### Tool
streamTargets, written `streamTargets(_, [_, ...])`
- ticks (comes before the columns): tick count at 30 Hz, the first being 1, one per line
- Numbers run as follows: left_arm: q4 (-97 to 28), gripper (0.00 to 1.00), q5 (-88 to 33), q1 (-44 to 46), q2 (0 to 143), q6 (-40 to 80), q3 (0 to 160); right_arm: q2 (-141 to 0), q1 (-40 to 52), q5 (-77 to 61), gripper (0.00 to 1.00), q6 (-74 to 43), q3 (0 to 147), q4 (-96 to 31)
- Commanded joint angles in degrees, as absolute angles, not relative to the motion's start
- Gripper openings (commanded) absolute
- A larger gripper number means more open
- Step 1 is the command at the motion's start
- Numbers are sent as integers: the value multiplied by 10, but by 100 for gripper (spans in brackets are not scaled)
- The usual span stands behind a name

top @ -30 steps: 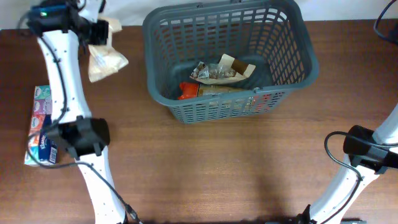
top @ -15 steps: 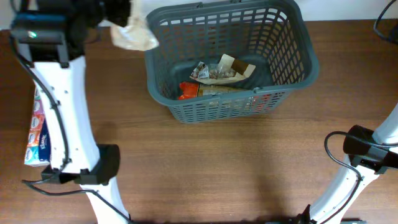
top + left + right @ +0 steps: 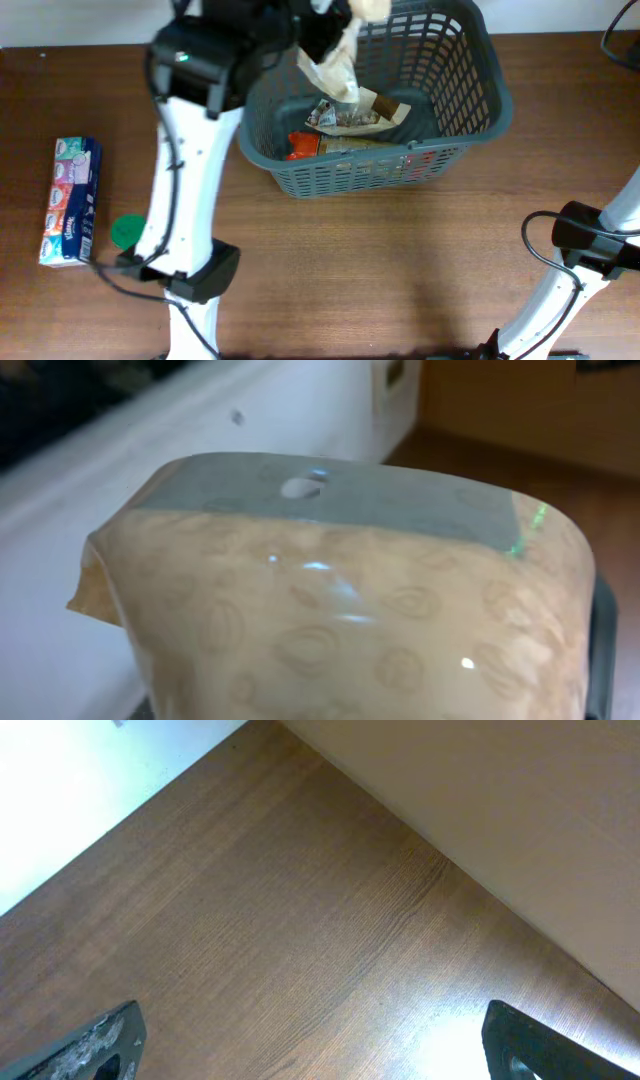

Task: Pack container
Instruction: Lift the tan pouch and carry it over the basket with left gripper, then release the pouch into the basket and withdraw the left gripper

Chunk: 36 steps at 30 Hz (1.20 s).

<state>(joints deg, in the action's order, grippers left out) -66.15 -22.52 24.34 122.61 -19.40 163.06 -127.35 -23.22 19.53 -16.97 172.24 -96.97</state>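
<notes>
The container (image 3: 478,88) stands at the far middle of the table (image 3: 400,270), upright and open; on its solid base lie a crumpled silver-and-brown packet (image 3: 352,114), an orange item (image 3: 301,147) against the front left, and a flat printed pack (image 3: 425,158) along the front wall, while the right and back of the base look bare; above its left rear part hangs a pale translucent bag (image 3: 336,66), limp, its lower end dangling just over the silver-and-brown packet and apparently inside the rim line; the left gripper (image 3: 322,28) is clenched on the top of this bag, and in the left wrist view the bag (image 3: 350,630) fills the frame, showing a grey header strip with a hang hole; the step in hand seems to be the drop into the basket, and it would go best if the arm carried a little more toward the bare right side, came down until the bag's tail rests on the base, and only then let go, since a limp bag released high may drape over the lattice wall or slide off the heap; the right gripper (image 3: 315,1055) is parked over bare wood at the far right, its fingers spread wide and empty; well to the left on the table lie a carton of tissue packs (image 3: 70,200) and, just beside it, a small green round thing (image 3: 126,232), likely awaiting packing.
</notes>
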Motion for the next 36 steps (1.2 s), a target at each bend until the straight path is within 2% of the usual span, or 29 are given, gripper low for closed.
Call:
streamTargets(1, [-657, 2, -230, 257, 1274, -207, 1607, -1267, -233, 206, 99, -176, 1731, -973])
streamTargets(16, [-705, 2, -229, 285, 1369, -207, 1570, -1267, -233, 206, 99, -176, 1731, -973])
streamTargets(17, [-705, 14, -229, 285, 1369, -207, 1570, -1267, -233, 206, 99, -176, 1731, -973])
streamTargets(19, [-706, 70, -229, 285, 1369, -207, 1570, -1267, -233, 206, 99, -176, 1731, -973])
streamTargets(21, [-706, 99, -230, 285, 1369, -207, 1570, -1267, -233, 206, 99, -176, 1731, -973])
streamTargets(29, [-707, 99, -225, 282, 1351, -206, 1571, -1267, -233, 206, 99, -176, 1731, -973])
streamTargets(36, [-733, 99, -47, 213, 1272, -77, 1594, -1267, -233, 206, 99, -176, 1731, -973])
